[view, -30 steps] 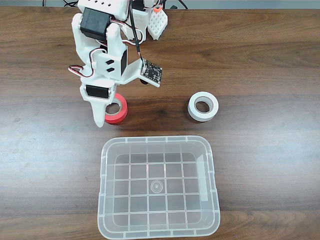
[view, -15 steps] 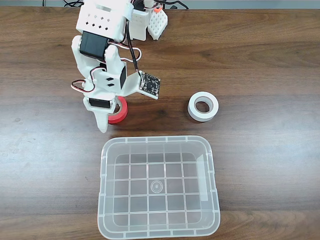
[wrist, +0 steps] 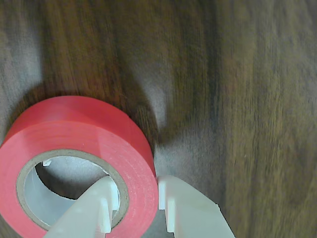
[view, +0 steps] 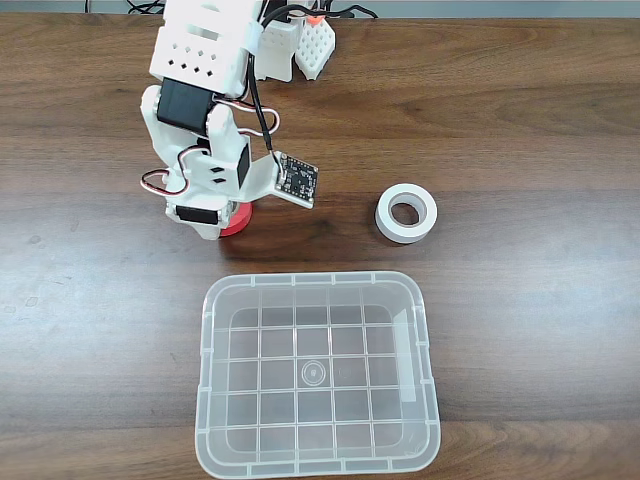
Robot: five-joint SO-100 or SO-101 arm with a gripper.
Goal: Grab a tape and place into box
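End effector (wrist: 133,206): I see it straddling the wall of the tape (wrist: 74,148), one finger inside the core, narrowly parted, clamped on it.
Box (view: 318,285): just below in fixed view.

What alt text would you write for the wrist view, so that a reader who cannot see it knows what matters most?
The gripper straddles the wall of the red tape, one white finger inside the roll's grey core and the other just outside its rim. The roll lies flat on a dark wooden table, casting a shadow beside it.
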